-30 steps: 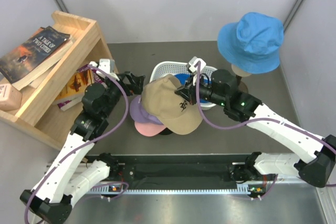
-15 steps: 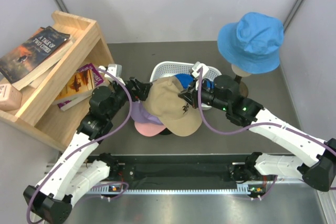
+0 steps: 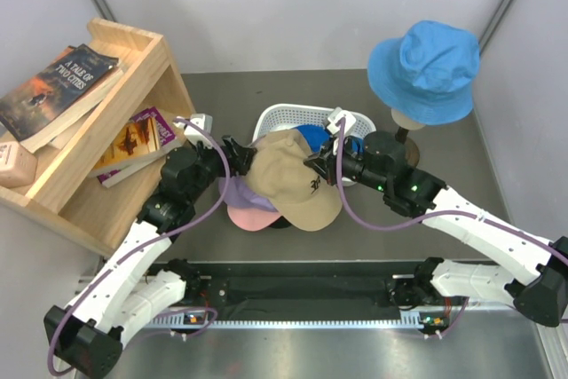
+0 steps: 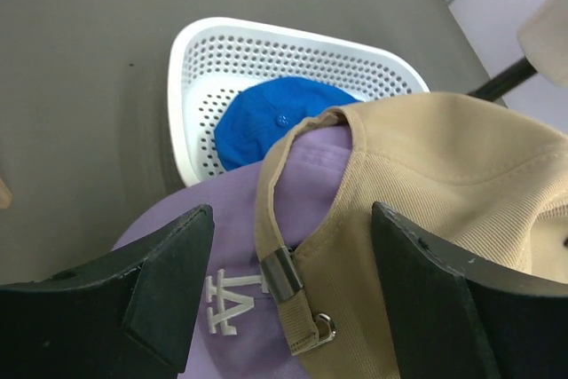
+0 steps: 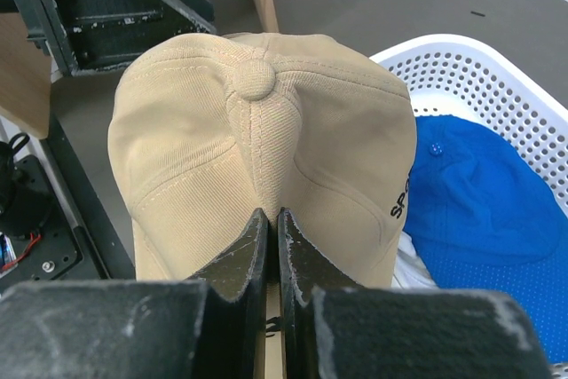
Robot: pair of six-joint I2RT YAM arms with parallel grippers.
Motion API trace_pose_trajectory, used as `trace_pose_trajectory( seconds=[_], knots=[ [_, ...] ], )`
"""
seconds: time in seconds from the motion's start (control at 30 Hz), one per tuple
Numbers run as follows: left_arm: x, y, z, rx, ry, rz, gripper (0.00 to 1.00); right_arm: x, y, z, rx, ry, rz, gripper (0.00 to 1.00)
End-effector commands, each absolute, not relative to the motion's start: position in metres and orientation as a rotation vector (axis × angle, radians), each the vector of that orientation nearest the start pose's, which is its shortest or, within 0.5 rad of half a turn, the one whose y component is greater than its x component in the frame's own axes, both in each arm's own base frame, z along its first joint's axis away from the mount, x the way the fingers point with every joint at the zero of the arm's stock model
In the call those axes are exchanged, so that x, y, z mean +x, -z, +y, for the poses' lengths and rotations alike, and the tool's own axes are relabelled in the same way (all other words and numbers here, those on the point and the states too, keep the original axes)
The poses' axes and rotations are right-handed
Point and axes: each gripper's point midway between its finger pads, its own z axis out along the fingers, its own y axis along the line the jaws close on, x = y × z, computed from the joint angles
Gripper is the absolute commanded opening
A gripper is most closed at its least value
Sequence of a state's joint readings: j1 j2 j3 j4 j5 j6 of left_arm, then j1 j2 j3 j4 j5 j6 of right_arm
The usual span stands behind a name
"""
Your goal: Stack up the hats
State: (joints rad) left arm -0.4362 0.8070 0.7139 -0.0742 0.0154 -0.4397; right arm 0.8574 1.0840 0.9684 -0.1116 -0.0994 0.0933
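The tan cap (image 3: 297,179) lies over the lavender cap (image 3: 232,191), with the pink cap (image 3: 249,217) and a black edge (image 3: 282,223) beneath. My right gripper (image 3: 318,169) is shut on the tan cap's front crown fabric (image 5: 266,157). My left gripper (image 3: 241,155) is open, its jaws straddling the tan cap's back strap and buckle (image 4: 282,272) above the lavender cap (image 4: 222,246). The royal blue cap (image 3: 312,137) lies in the white basket (image 3: 275,118), with white fabric (image 5: 415,271) under it.
A blue bucket hat (image 3: 428,68) sits on the mannequin head at the back right. A wooden shelf (image 3: 106,122) with books (image 3: 55,86) stands at the left. The basket's rim (image 4: 186,104) lies just beyond the stack.
My left gripper has moved right, up to the tan cap's back strap. My right gripper has shifted slightly forward with the tan cap, which now sits lower over the stack.
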Motion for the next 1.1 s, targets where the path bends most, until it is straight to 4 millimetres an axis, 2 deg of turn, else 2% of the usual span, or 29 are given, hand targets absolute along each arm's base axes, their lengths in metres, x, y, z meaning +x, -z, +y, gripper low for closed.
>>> trace_pose_trajectory(
  seconds=[0.0, 0.13, 0.3, 0.53, 0.6, 0.67, 0.7, 0.73, 0.8, 0.83, 0.93, 0.97, 1.03, 1.07],
  knots=[
    [0.282, -0.254, -0.168, 0.083, 0.697, 1.820, 0.72, 0.233, -0.284, 0.298, -0.733, -0.749, 1.698, 0.00],
    [0.283, -0.242, -0.155, 0.053, 0.614, 1.861, 0.65, 0.233, -0.286, 0.298, -0.726, -0.750, 1.694, 0.00],
    [0.280, -0.234, -0.148, 0.054, 0.571, 1.892, 0.64, 0.234, -0.288, 0.298, -0.717, -0.749, 1.690, 0.00],
    [0.280, -0.232, -0.166, 0.140, 0.647, 1.897, 0.50, 0.236, -0.287, 0.299, -0.718, -0.746, 1.696, 0.00],
    [0.280, -0.227, -0.170, 0.155, 0.661, 1.912, 0.42, 0.236, -0.289, 0.299, -0.714, -0.749, 1.694, 0.02],
    [0.281, -0.224, -0.171, 0.161, 0.663, 1.925, 0.35, 0.235, -0.291, 0.299, -0.706, -0.756, 1.689, 0.11],
    [0.282, -0.224, -0.172, 0.160, 0.664, 1.927, 0.26, 0.234, -0.293, 0.298, -0.698, -0.763, 1.687, 0.17],
    [0.282, -0.222, -0.172, 0.161, 0.662, 1.933, 0.22, 0.234, -0.293, 0.298, -0.691, -0.764, 1.688, 0.32],
    [0.283, -0.222, -0.172, 0.156, 0.660, 1.936, 0.15, 0.234, -0.296, 0.295, -0.661, -0.771, 1.695, 0.53],
    [0.283, -0.222, -0.172, 0.153, 0.660, 1.936, 0.12, 0.233, -0.296, 0.293, -0.645, -0.775, 1.703, 0.68],
    [0.284, -0.222, -0.170, 0.139, 0.649, 1.939, 0.07, 0.227, -0.295, 0.284, -0.562, -0.806, 1.730, 0.80],
    [0.285, -0.220, -0.169, 0.133, 0.643, 1.944, 0.07, 0.230, -0.294, 0.278, -0.511, -0.792, 1.739, 0.82],
    [0.285, -0.219, -0.167, 0.126, 0.633, 1.946, 0.06, 0.223, -0.287, 0.270, -0.425, -0.835, 1.763, 0.85],
    [0.285, -0.220, -0.166, 0.125, 0.632, 1.943, 0.05, 0.224, -0.293, 0.268, -0.371, -0.867, 1.735, 0.85]
  ],
)
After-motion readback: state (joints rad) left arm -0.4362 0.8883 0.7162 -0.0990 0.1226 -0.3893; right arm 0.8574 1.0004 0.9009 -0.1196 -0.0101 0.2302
